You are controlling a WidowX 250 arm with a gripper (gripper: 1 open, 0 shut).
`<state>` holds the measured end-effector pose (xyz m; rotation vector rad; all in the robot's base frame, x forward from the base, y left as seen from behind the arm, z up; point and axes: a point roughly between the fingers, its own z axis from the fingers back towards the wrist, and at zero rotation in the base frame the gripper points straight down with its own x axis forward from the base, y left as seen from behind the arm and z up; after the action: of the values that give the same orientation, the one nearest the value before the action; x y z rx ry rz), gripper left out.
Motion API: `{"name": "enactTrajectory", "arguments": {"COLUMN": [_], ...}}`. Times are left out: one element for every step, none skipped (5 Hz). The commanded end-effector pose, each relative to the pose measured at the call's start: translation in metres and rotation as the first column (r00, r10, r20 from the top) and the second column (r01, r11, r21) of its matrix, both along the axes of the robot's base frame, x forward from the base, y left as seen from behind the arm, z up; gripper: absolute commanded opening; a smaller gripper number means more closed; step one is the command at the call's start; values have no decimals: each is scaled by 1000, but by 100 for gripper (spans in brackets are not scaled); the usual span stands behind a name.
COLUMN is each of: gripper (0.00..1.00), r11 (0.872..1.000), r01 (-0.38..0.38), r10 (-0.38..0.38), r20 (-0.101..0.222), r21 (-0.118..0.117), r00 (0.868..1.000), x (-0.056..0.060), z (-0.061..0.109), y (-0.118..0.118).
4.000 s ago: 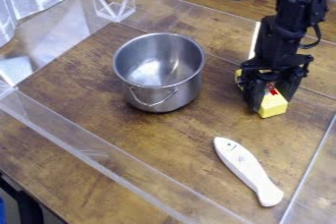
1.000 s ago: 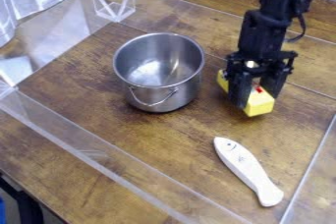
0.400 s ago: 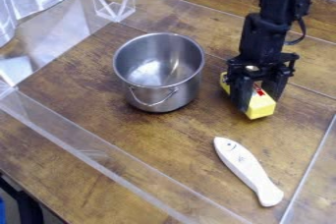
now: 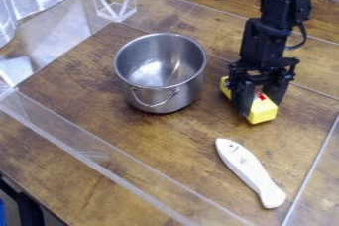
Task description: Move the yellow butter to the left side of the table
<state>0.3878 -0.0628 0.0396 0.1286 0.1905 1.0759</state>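
The yellow butter (image 4: 263,109), a small bright block with a white label and red mark, lies on the dark wood table (image 4: 87,83) right of centre. My black gripper (image 4: 255,93) points down onto it, its fingers straddling the block's upper left part and shut on it. The butter's near end sticks out below the fingers. It sits just right of the pot.
A steel pot (image 4: 161,69) with a wire handle stands mid-table, close to the left of the gripper. A white spatula-like utensil (image 4: 249,170) lies in front of it at the lower right. Clear plastic walls (image 4: 82,137) edge the table.
Since four seconds ago the gripper and the butter have shifted a little to the left, toward the pot. Over the last second they hardly moved.
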Motion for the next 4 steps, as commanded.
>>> {"name": "enactTrajectory", "arguments": {"gripper": [0,0,0,0], "r11": [1000,999,997,996], "r01": [11,-33,-78,-89], "r10": [-11,33,78,90], "r20": [64,62,60,59], "r21": [-12,-10,-9,-9], "r00": [998,998,995,994], "x": [15,20,25,27], "z": [31,33,36,40], "y": [-4,-11,-17,-20]}}
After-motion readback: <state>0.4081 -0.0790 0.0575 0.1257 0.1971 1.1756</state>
